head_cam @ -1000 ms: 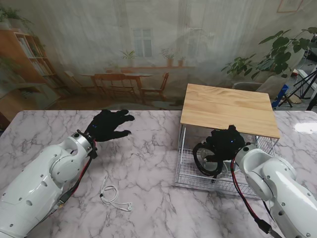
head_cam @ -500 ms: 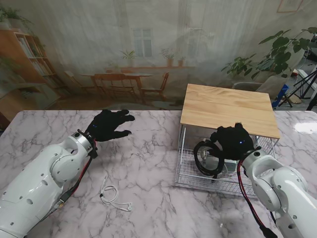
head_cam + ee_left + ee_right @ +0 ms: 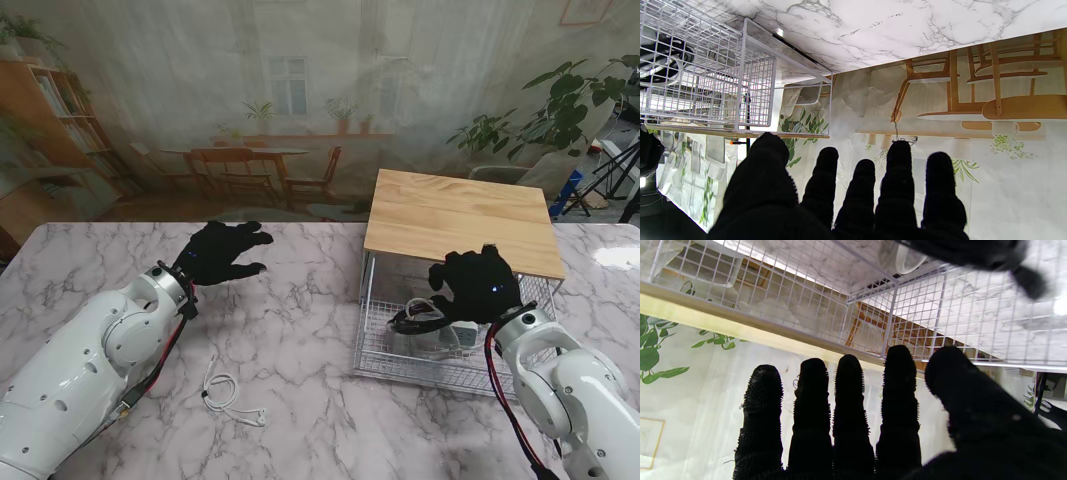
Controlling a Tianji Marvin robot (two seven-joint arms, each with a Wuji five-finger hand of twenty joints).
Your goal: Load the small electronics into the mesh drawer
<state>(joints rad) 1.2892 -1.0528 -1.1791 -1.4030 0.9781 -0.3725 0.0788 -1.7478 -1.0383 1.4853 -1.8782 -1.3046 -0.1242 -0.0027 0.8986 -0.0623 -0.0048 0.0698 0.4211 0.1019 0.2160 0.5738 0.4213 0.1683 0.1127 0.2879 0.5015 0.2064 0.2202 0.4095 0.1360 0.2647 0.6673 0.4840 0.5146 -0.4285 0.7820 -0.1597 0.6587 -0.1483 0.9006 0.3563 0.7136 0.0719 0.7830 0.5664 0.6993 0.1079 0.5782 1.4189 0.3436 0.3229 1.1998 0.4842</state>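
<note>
The white mesh drawer (image 3: 372,342) stands pulled out under a wooden top (image 3: 460,215). A coiled black cable lies inside it beside a white device (image 3: 457,336). My right hand (image 3: 478,285) hovers over the drawer just behind the black cable, open. In the right wrist view its fingers (image 3: 848,400) stretch straight with nothing in them, and the black cable shows as a dark blur past the drawer mesh (image 3: 920,316). My left hand (image 3: 220,250) is open, off to the left above the marble. A white cable (image 3: 228,395) lies coiled on the table nearer to me.
The left wrist view shows the drawer's wire side (image 3: 740,83) with the dark cable (image 3: 663,63) behind it. The marble table (image 3: 300,330) ends at a printed backdrop. My left forearm (image 3: 110,350) lies close beside the white cable.
The right hand let go of the black cable. It dropped from an upright loop to lying flat in the drawer. The hand drew back slightly to the right. The left arm stayed still.
</note>
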